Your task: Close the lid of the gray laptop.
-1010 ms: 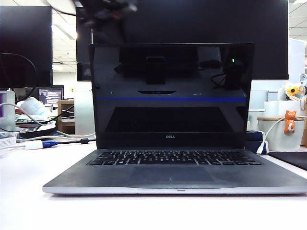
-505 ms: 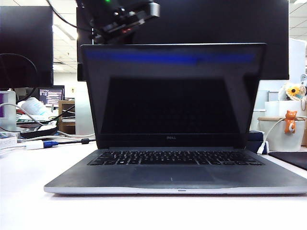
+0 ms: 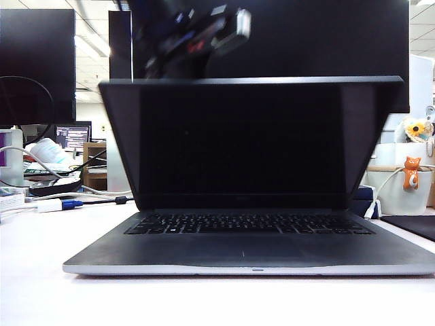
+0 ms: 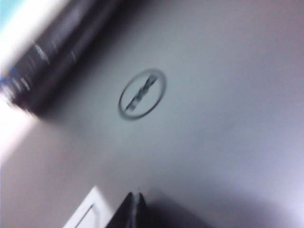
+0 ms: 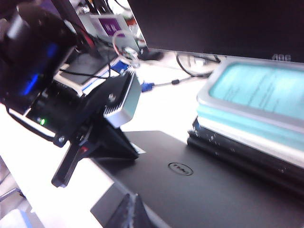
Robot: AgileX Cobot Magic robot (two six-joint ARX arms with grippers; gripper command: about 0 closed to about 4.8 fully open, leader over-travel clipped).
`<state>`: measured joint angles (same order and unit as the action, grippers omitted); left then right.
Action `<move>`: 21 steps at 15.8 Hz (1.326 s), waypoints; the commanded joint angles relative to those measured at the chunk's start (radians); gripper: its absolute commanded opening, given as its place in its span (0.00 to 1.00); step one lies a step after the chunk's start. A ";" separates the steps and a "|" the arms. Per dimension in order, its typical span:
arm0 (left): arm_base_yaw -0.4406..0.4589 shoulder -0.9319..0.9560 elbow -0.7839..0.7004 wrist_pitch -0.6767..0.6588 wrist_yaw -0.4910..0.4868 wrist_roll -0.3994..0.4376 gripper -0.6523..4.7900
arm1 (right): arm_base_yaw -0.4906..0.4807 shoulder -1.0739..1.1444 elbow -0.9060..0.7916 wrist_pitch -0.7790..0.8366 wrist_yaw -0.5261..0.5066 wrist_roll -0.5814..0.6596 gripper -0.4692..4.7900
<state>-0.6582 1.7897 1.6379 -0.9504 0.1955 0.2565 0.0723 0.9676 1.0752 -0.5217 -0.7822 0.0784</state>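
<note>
Tilting forward over the keyboard, the lid (image 3: 241, 142) of the gray laptop (image 3: 251, 248) on the white desk (image 3: 204, 299) is seen half shut. The left gripper (image 5: 102, 147) is pressed against its back; the right gripper (image 5: 128, 213) is held nearby. Both grippers' fingers are shut.

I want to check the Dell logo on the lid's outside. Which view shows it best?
The right wrist view: the logo is sharp on the lid, beside the left hand. The left wrist view shows it large but blurred. The exterior view shows only the screen side.
</note>
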 commanded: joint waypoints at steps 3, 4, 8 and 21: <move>-0.006 -0.132 -0.278 0.192 0.033 -0.103 0.11 | 0.001 -0.002 0.005 -0.003 -0.002 -0.009 0.09; -0.006 -0.141 -0.310 0.202 0.033 -0.110 0.11 | 0.001 -0.002 0.005 -0.003 -0.002 -0.009 0.09; -0.027 -0.141 -0.479 0.344 0.070 -0.189 0.11 | 0.001 -0.002 0.005 -0.033 -0.006 -0.009 0.09; -0.049 -0.352 -0.689 0.555 -0.098 -0.238 0.11 | 0.001 -0.003 0.005 -0.201 -0.063 -0.117 0.09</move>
<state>-0.7078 1.4872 0.9451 -0.4137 0.1703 -0.0109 0.0723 0.9680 1.0744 -0.7822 -0.8852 -0.0315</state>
